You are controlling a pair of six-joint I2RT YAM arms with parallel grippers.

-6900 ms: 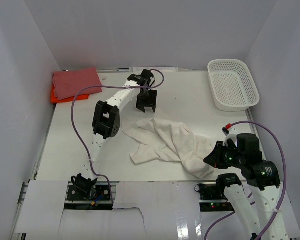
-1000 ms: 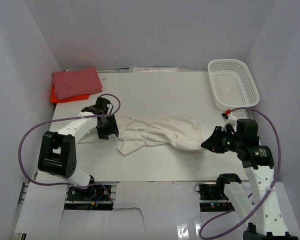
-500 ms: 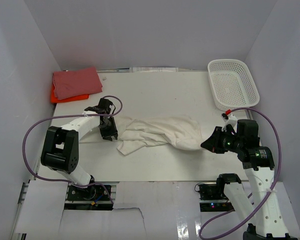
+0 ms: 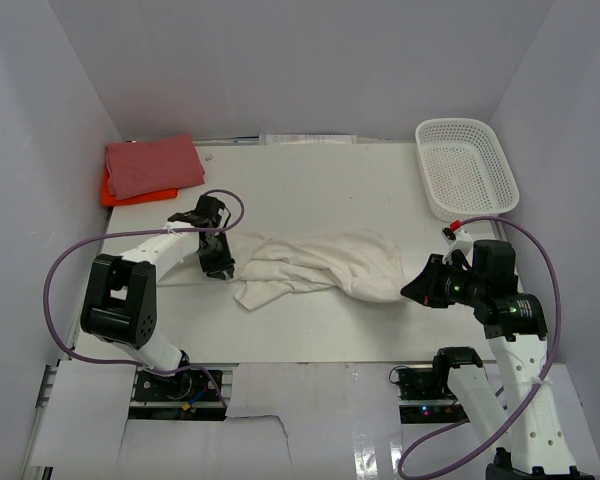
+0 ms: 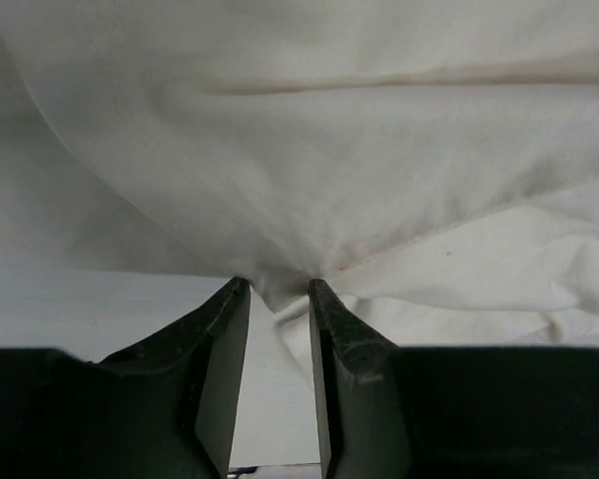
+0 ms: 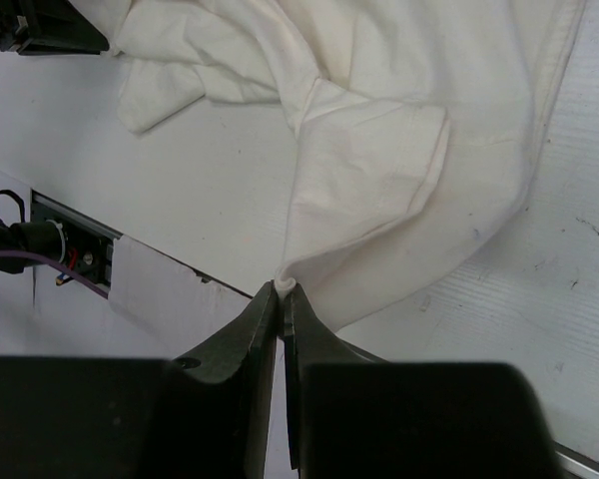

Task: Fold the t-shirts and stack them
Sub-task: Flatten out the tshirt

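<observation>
Tabletop (image 4: 310, 190) is carrying cream shirt (image 4: 320, 262), crumpled mid-surface, long axis running left to right.
At its left end, left claw (image 5: 278, 289) is poised at cloth, jaws nearly closed; at its right corner, right claw (image 6: 282, 294) is clamping a fold, jaws closed.

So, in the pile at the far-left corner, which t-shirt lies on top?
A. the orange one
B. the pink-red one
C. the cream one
B: the pink-red t-shirt lies folded over the orange t-shirt, of which only an edge shows beneath it; the cream t-shirt lies apart from the pile, unfolded.
</observation>
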